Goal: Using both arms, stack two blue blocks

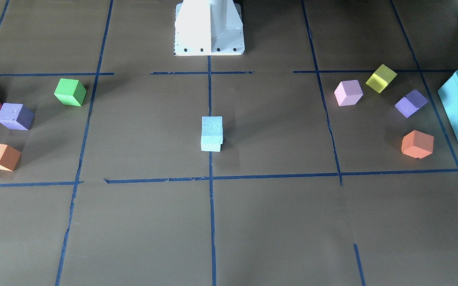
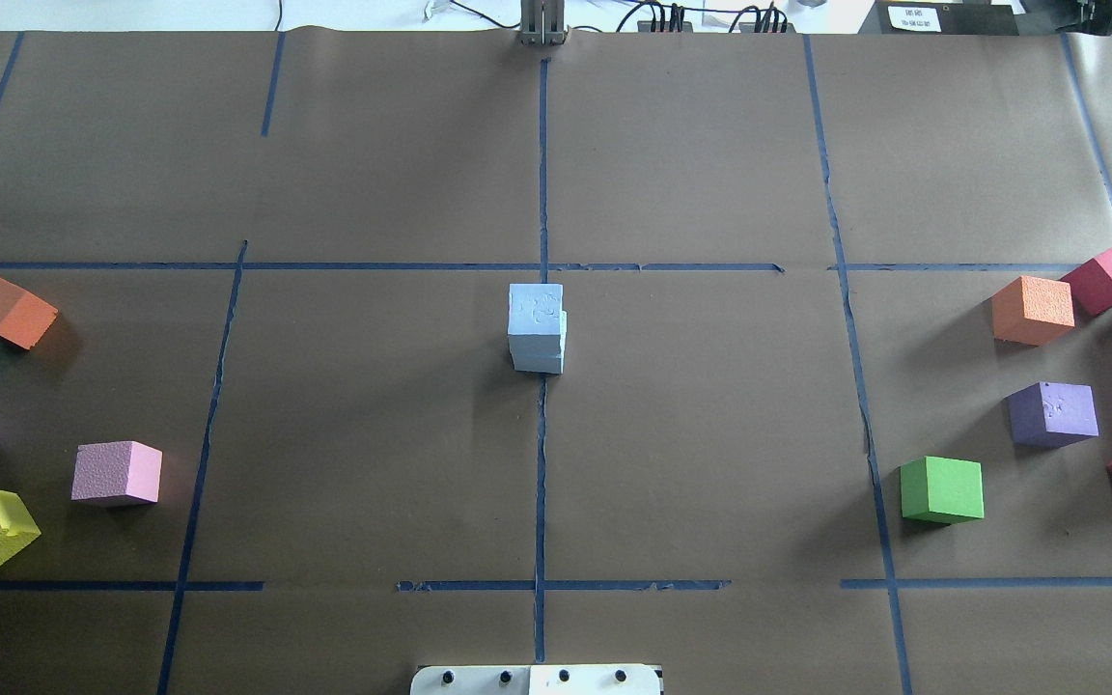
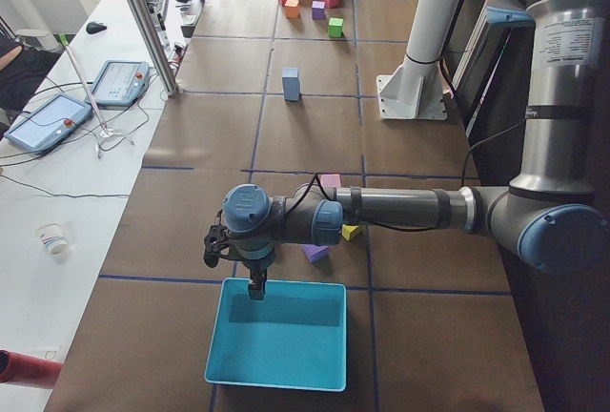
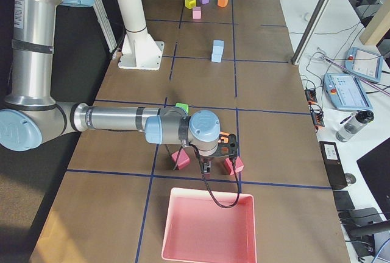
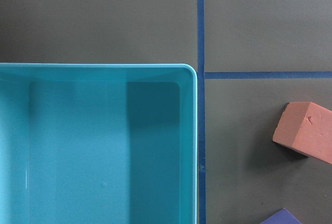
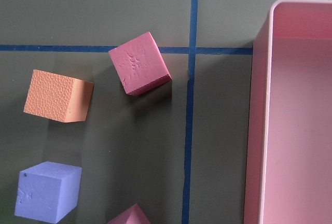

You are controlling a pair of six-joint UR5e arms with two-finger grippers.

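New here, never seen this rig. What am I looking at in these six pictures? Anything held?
Two grey robot arms share one table. Six cameras: one facing the robot, one over its shoulders, one at each table end, one on each wrist. The left arm is the big one in the left-end view, with the left tool at a teal tray; the right arm fills the right-end view, with the right tool by a pink tray. Open or shut, I cannot tell; I see nothing held. At the table's centre the blue blocks sit stacked, slightly offset. Coloured cubes lie on both sides.
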